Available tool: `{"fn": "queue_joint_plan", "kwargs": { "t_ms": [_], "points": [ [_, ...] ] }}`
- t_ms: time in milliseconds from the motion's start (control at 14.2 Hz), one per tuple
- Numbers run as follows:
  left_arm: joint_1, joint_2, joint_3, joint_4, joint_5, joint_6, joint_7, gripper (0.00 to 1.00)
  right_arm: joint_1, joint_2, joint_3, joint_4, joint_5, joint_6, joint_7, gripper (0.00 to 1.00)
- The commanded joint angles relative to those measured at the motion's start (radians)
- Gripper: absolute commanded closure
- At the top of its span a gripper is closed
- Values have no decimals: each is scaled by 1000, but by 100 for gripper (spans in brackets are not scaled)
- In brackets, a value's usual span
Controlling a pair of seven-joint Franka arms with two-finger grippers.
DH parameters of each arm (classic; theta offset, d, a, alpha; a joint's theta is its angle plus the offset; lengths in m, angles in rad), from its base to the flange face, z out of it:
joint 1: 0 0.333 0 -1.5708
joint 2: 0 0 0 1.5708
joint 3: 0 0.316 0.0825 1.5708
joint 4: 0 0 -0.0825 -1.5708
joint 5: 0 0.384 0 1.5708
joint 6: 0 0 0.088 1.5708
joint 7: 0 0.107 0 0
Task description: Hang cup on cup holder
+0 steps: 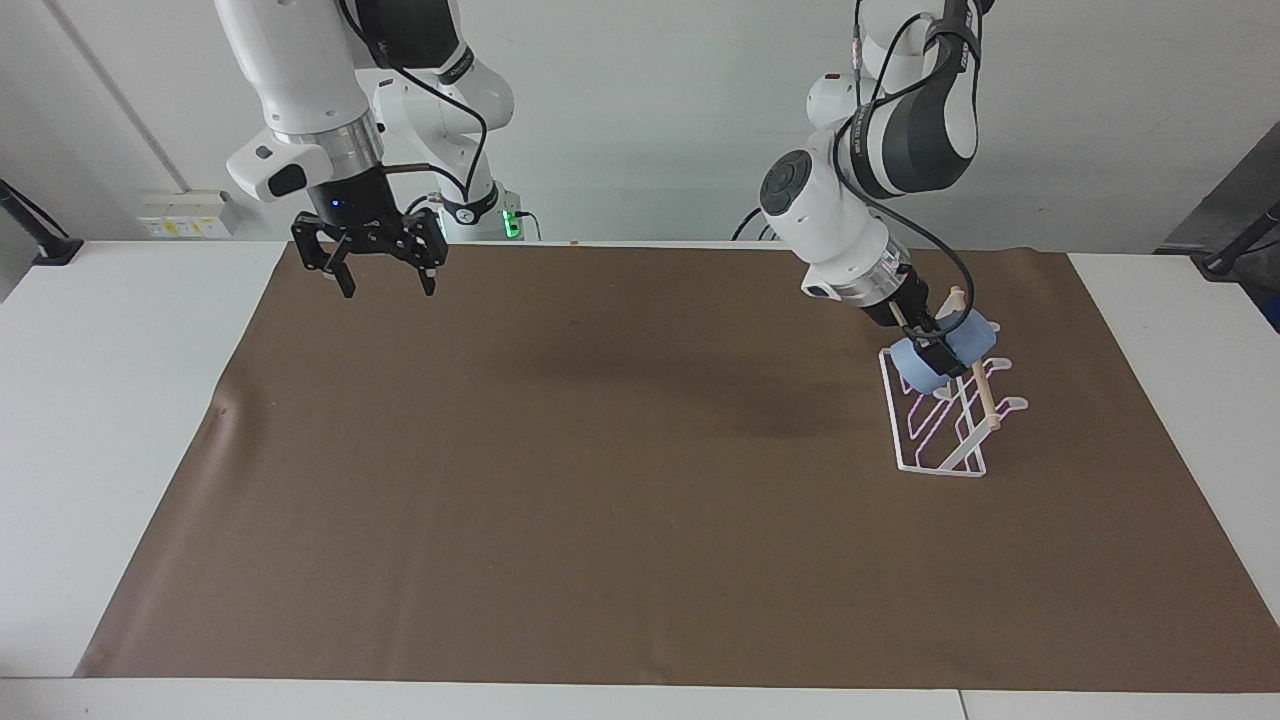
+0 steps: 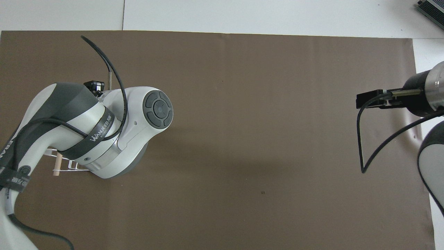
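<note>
The worktop (image 1: 120,420) carries a brown mat (image 1: 620,520). On the mat, toward the left arm's end, at about three o'clock in the facing view, stands the cup holder (image 1: 945,425). The right tool (image 1: 378,280) waits with fingers spread wide, holding nothing, over the mat's edge at ten o'clock. The left tool (image 1: 945,355) is clamped on the cup (image 1: 925,365), which is held tilted in the air above the holder.
</note>
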Motion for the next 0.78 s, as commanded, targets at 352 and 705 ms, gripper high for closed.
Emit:
{"fn": "queue_joint_plan", "kwargs": {
  "t_ms": [352,705],
  "points": [
    [24,-19,-3,-60,94,58,12,100,-21,6,4,5,-9,-51,0,0],
    [26,-5,-3,-88,145,107,12,100,-24,-8,4,-15,-31,-58,-24,0]
  ]
}}
